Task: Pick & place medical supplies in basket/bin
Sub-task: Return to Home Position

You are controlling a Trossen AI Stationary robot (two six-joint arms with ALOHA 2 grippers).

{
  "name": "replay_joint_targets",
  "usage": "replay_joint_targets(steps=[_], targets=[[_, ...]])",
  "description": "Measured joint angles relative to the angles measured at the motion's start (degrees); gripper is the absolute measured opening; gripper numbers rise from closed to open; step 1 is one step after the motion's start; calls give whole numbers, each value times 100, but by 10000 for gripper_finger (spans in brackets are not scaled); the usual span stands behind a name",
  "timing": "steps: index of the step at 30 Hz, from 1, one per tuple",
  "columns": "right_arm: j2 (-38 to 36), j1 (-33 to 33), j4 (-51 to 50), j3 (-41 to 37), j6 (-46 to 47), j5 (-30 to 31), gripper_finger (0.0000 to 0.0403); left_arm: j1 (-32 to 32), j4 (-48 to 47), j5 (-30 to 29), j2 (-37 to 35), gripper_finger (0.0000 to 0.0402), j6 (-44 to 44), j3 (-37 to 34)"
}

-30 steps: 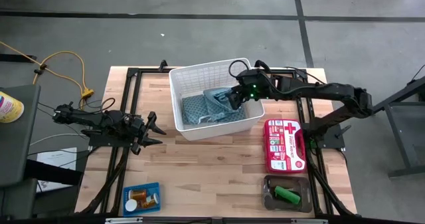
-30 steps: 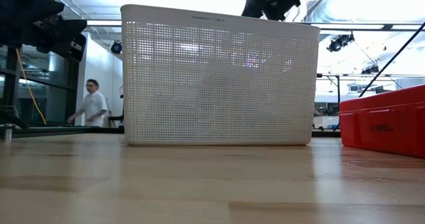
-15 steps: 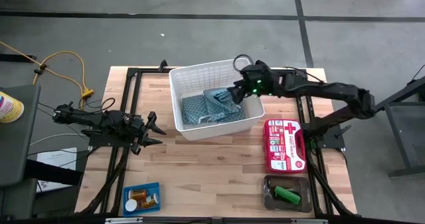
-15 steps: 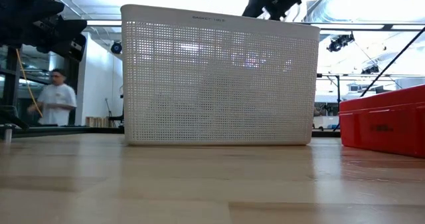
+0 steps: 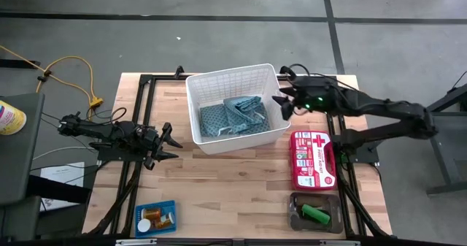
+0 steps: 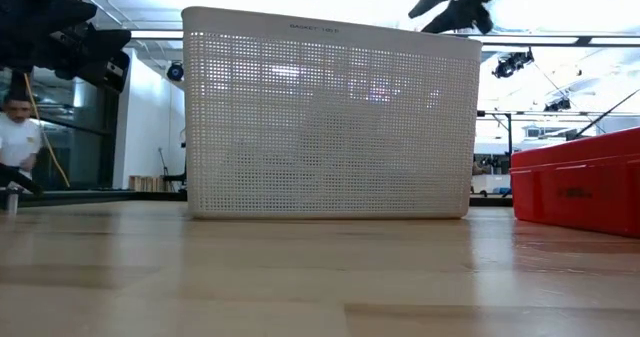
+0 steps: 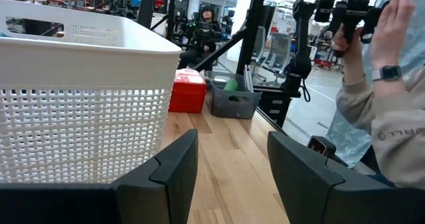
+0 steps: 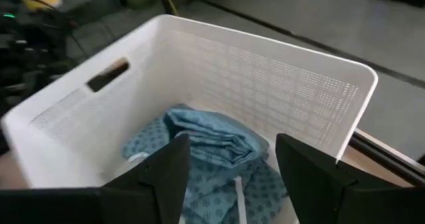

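Note:
The white lattice basket (image 5: 233, 72) stands at the table's far middle. Two teal patterned cloths (image 5: 230, 117) lie crumpled on its floor, also seen in the right wrist view as teal cloths (image 8: 209, 144). My right gripper (image 5: 281, 106) hovers open and empty over the basket's right wall, its fingers pointing toward the cloths. My left gripper (image 5: 169, 145) stands open and empty left of the basket, level above the table. A small blue tray (image 5: 169, 206) at the near left holds two orange pill bottles (image 5: 152, 215). A grey tray (image 5: 295, 202) at the near right holds a green oblong piece (image 5: 315, 214).
A red first-aid case (image 5: 314, 158) lies right of the basket, between it and the grey tray. Bare wood lies in front of the basket. In the left wrist view a person's sleeve and hand (image 7: 385, 84) show beyond the table's edge.
My right gripper has drawn back out of the basket, going up and toward the table's right edge, and its fingers have stayed open. The teal cloths have stayed in the basket. A person in the room behind has walked off leftward.

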Motion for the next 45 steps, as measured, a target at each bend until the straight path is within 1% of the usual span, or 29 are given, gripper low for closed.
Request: replay_joint_targets(steps=[4, 9, 14, 16, 20, 26, 29, 32, 38, 42, 45], targets=[[-737, 104, 459, -694, -116, -2, 210, 0, 0, 0, -2, 175, 0, 0], [-1626, 235, 724, -1447, -190, 0, 210, 0, 2, 0, -2, 175, 0, 0], [-2385, 428, 1498, -2253, -380, 7, 210, 2, 1, 0, -1, 175, 0, 0], [-2667, 463, 1912, -2558, -418, 17, 210, 2, 0, 0, -2, 175, 0, 0], [-3100, 475, 2368, -3109, -423, 14, 210, 1, 0, 0, -2, 175, 1, 0], [-3875, 475, 2721, -3765, -662, -2, 210, 0, 0, 0, -2, 175, 0, 0], [-4268, 475, 2952, -4059, -741, -2, 210, 0, 0, 0, -2, 175, 0, 0], [-4671, 475, 2981, -4281, -849, -37, 210, 1, 0, 0, -1, 175, 1, 0], [-5414, 475, 3027, -4546, -1101, -394, 210, 1, 0, 0, -1, 175, 0, 0], [-5727, 475, 3006, -4603, -1164, -516, 210, 1, 1, 0, 0, 175, 0, 0], [-5832, 475, 2896, -4608, -1167, -638, 210, 1, 0, 0, -1, 175, 1, 0]])
